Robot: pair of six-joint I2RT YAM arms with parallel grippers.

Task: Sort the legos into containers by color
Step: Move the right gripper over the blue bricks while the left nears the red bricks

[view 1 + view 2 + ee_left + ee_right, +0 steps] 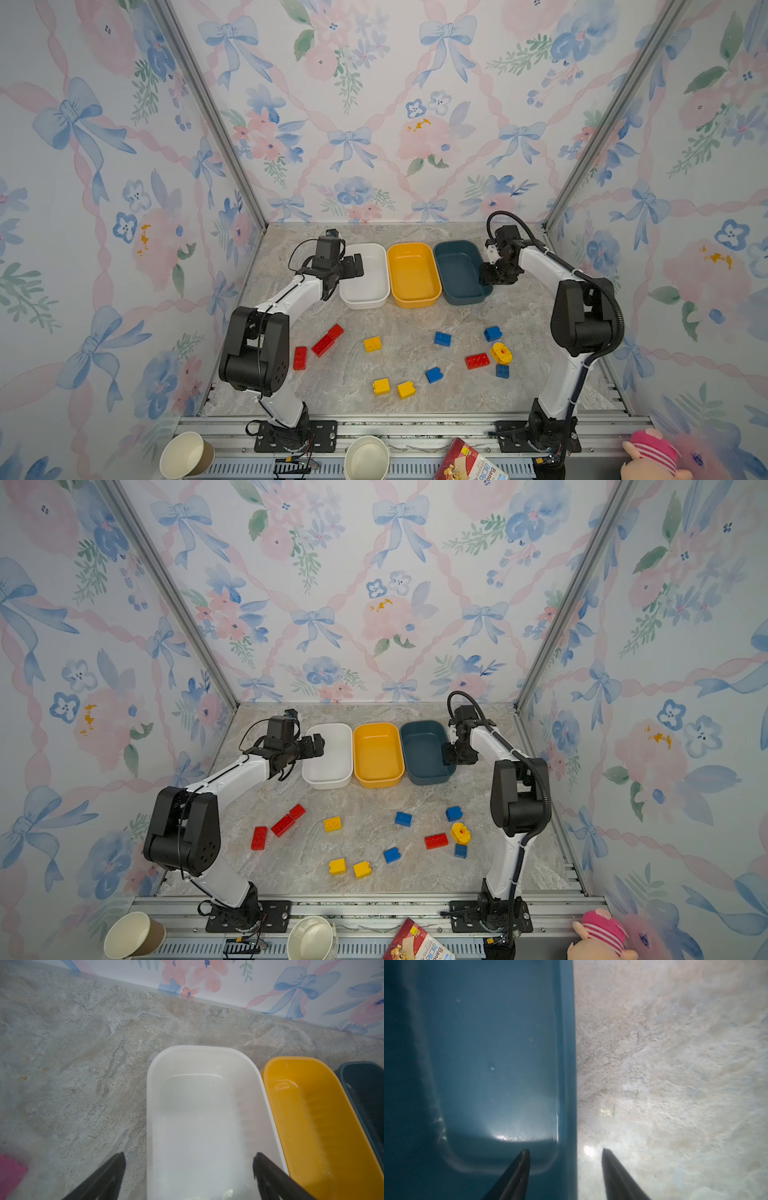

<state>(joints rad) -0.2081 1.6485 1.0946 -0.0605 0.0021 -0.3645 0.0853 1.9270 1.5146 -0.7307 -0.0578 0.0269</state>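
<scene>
Left gripper [189, 1155]: jaws apart, astride white tub [148, 1105] wall. Right gripper [564, 1150]: jaws apart, astride teal tub [568, 1043] rim, seemingly holding nothing. On counter [415, 407], toward arm bases from both tubs: red legos [323, 345] mostly nearer left arm, blue legos [442, 338] nearer right.

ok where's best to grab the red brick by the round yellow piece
Probably from above, pinching its two long sides across the narrow width: the red brick lies flat, studs up, and the round yellow piece crowds its right end.
</scene>
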